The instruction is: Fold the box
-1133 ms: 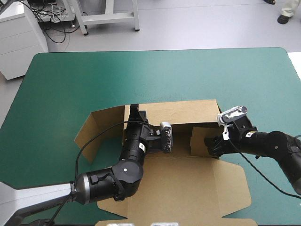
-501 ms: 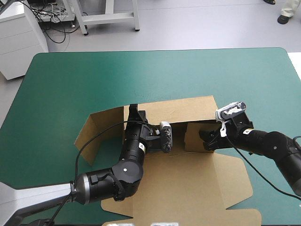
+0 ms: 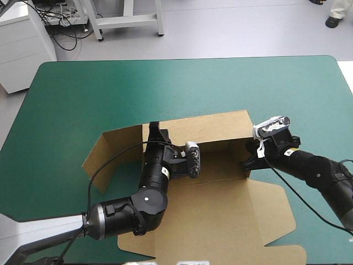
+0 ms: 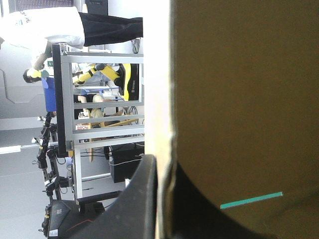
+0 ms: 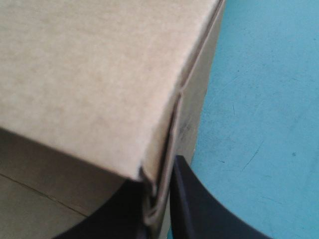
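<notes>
box (image 3: 182, 187) is sitting on the table's (image 3: 165, 88) near half, lid (image 3: 215, 221) lying flat, reaching its near edge. left gripper (image 4: 160, 167) is pinching the far wall. right gripper (image 5: 160, 181) is clamping the doubled corner toward the table's right edge. Risk: layers springing apart if that pinch starts slipping. Table's far half is offering free room.

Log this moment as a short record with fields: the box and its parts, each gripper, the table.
box: brown board, partly formed; the big near panel lies flat
back wall: raised along the box's far side
left side flap: splayed outward past the wall's left end, not tucked
left gripper: shut on the box, at the back wall's left end
right gripper: shut on the box, at the back wall's right end
table: teal-green cover; box on its near half
</notes>
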You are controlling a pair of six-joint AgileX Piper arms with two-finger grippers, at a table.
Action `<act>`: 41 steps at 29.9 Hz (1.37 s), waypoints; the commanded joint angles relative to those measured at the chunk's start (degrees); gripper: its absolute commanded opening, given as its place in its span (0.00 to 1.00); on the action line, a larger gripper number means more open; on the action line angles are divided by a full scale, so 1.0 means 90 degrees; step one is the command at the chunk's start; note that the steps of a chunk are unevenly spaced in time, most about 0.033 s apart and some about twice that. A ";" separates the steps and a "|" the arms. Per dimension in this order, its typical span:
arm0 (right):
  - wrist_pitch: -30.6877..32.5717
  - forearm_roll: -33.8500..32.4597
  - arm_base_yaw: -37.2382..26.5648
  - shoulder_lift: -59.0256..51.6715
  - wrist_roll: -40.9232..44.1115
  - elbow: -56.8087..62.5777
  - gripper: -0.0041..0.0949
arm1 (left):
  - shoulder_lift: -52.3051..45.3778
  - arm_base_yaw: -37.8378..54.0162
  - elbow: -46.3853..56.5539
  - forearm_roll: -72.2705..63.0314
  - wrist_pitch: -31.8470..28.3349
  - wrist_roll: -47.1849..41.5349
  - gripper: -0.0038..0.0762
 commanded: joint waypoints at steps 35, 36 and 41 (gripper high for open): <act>-0.1383 0.0280 0.0021 0.0477 0.0162 -0.0231 0.02 | -0.0181 -0.0246 -0.0108 0.1608 0.0613 -0.0884 0.81; -0.1474 0.0280 0.0021 0.0520 0.0160 -0.0246 0.02 | -0.0181 -0.0363 -0.0108 0.1555 0.0707 -0.0884 0.81; -0.1735 0.0263 0.0021 0.0855 0.0160 -0.0451 0.02 | -0.0181 -0.0761 -0.0108 0.1162 0.0963 -0.0884 0.81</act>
